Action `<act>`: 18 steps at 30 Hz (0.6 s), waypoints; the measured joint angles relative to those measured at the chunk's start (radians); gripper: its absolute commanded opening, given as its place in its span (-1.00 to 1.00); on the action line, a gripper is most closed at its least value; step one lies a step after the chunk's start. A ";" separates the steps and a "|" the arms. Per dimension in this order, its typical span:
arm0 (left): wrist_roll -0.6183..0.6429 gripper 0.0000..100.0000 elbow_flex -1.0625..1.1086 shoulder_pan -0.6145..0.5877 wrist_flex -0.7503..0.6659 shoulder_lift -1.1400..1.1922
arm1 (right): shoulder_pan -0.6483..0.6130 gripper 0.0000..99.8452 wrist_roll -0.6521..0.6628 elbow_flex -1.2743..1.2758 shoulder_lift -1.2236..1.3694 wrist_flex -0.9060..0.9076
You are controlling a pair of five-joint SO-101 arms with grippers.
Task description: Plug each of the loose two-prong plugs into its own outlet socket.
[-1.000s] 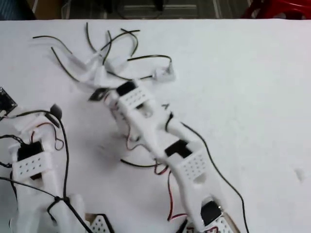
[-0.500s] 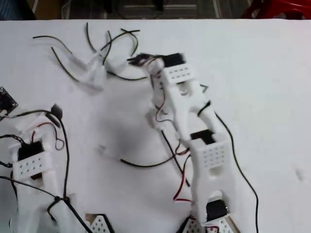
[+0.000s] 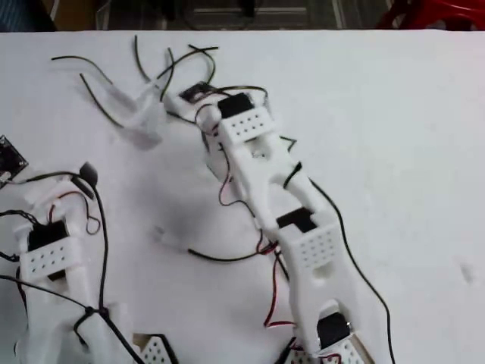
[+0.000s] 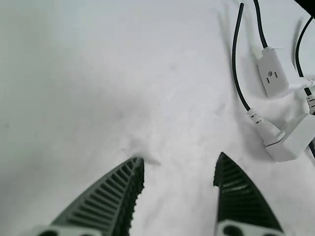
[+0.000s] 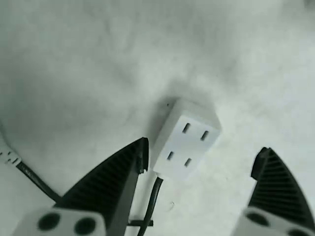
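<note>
Right side: the right gripper [image 5: 204, 147] is held low over the table [image 3: 394, 114], its jaws spread wide with nothing gripped.
Outlet: a white outlet block [image 5: 184, 142] is seen lying between those open jaws with two pairs of slots facing up. It lies closer to one finger, but contact cannot be judged. A black cord [image 5: 151, 199] is attached at its end.
Reach: the right arm [image 3: 261, 163] is stretched to the far middle of the table, into the tangle of cords [image 3: 163, 76].
Left side: the left gripper [image 4: 179, 160] is kept wide open over bare table and nothing is held.
Nearby: a second socket [image 4: 272, 73] and a white cord end [image 4: 290, 140] are seen lying off to one side of it, well apart from its jaws. No prongs can be made out on the cord end.
</note>
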 measured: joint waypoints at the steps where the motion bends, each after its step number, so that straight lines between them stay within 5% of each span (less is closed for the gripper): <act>1: 0.000 -0.53 0.000 0.000 0.000 0.000 | 0.003 -0.33 -0.015 0.000 0.021 -0.011; 6: 0.000 -0.53 0.000 0.000 0.000 0.000 | 0.031 -0.38 -0.078 -0.006 0.144 -0.035; 11: 0.000 -0.53 0.000 0.000 0.000 0.000 | 0.037 -0.75 -0.153 -0.086 0.190 -0.011; 18: 0.000 -0.53 0.000 0.000 0.000 0.000 | 0.092 -0.71 -0.299 -0.270 0.222 0.054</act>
